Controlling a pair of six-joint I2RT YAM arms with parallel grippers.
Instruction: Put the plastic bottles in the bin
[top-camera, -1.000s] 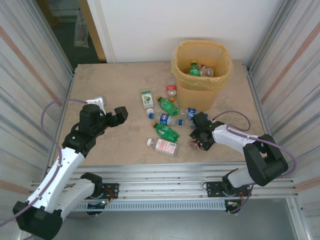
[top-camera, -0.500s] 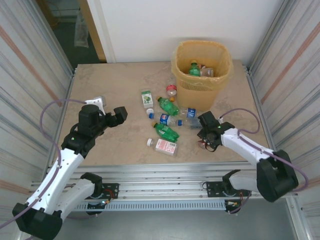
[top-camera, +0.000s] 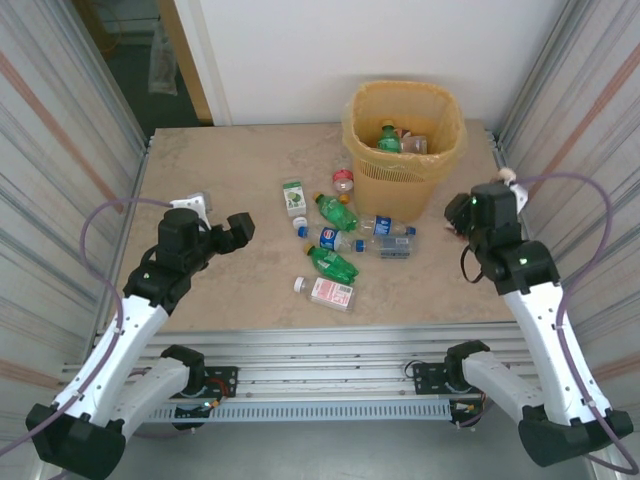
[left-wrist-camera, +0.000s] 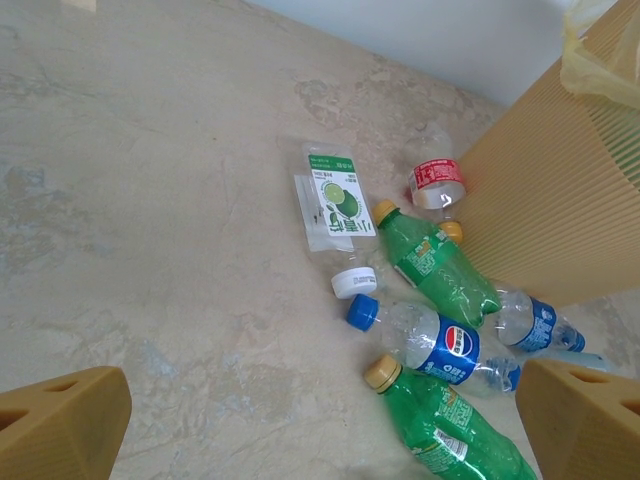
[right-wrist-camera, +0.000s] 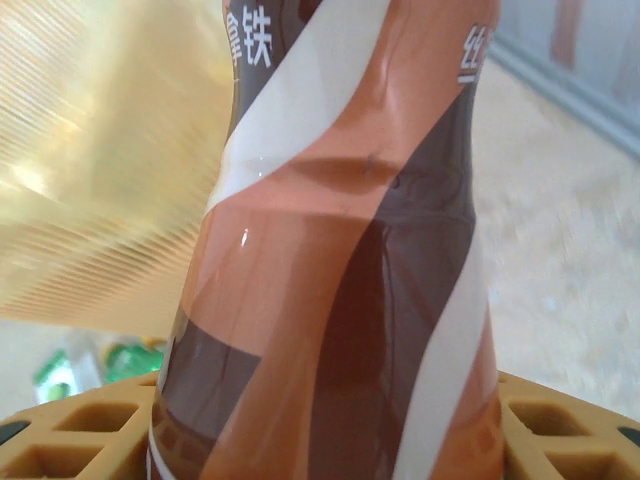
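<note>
white-black arms (top-camera: 135, 325), purple cables (top-camera: 95, 225)

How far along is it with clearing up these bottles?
Partly done. A green bottle and at least one more already lie in the bin. The right gripper holds a brown-labelled bottle beside the bin, not yet dropped. At least seven are left on the table, among them a pink-white bottle. The left gripper hangs open and empty.

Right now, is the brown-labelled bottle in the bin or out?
Out. Right gripper holds the brown-labelled bottle beside the bin's outer wall, not inside it.
</note>
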